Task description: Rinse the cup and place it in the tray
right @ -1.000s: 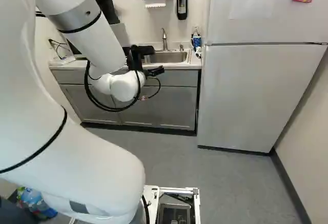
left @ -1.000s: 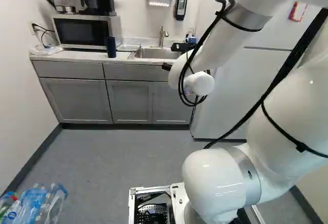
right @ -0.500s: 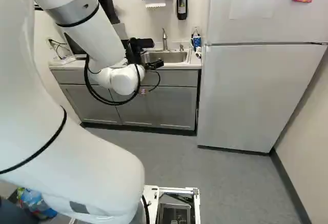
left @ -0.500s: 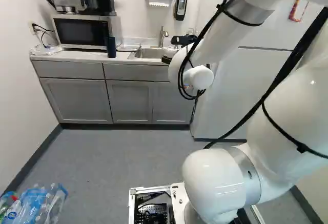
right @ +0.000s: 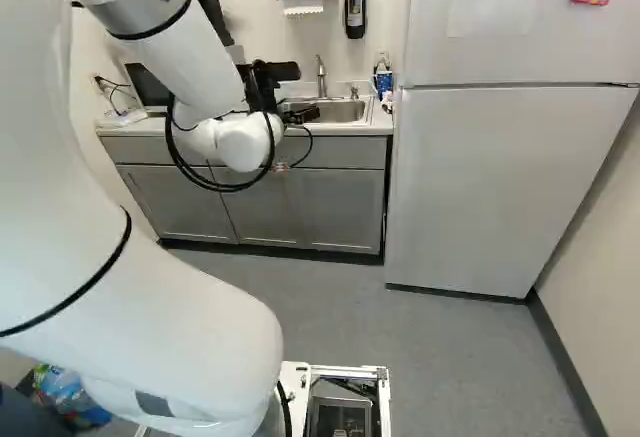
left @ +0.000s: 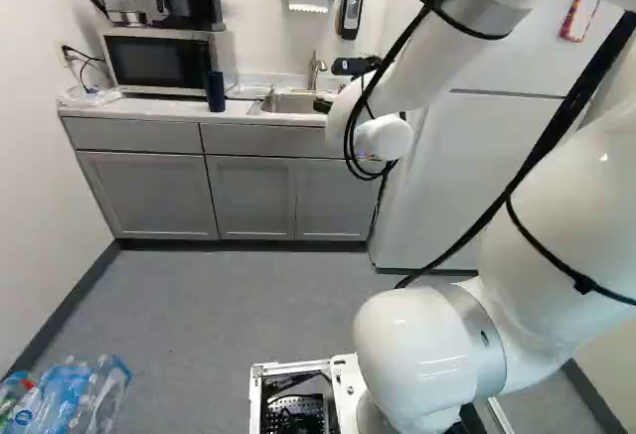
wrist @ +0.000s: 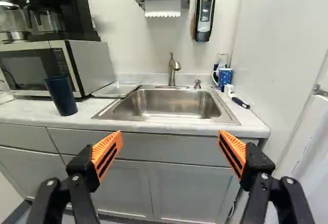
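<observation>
No text can be read with certainty. Small pale lettering runs along the top of the black coffee maker [wrist: 69, 3], and a small coloured mark sits on the wall dispenser [wrist: 205, 11]; both are too small to make out.

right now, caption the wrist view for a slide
Open end effector facing the sink, with a dark blue cup standing by the microwave.

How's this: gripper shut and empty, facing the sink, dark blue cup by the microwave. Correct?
Not shut: the wrist view shows the gripper open, fingers wide apart. Empty, facing the sink, dark blue cup by the microwave: all correct.
</observation>
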{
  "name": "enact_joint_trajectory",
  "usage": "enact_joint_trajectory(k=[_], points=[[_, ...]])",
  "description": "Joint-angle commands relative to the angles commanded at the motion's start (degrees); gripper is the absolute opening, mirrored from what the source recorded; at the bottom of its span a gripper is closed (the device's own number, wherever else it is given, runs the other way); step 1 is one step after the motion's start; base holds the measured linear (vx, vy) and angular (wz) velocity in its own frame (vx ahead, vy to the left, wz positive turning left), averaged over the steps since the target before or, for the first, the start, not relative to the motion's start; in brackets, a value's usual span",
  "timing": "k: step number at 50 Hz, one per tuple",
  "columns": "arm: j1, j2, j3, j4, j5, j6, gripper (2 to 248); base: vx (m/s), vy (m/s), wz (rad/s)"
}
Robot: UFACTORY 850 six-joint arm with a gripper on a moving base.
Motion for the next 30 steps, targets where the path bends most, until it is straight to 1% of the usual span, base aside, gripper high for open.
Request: enact_joint_trajectory(k=[17, 30], points=[[0.0, -0.4, -2.6, 0.0, -2.5, 0.0, 247, 0.000, 0.000, 0.000], [0.0, -0.7, -4.5, 0.0, -3.6, 0.0, 247, 0.000, 0.000, 0.000]])
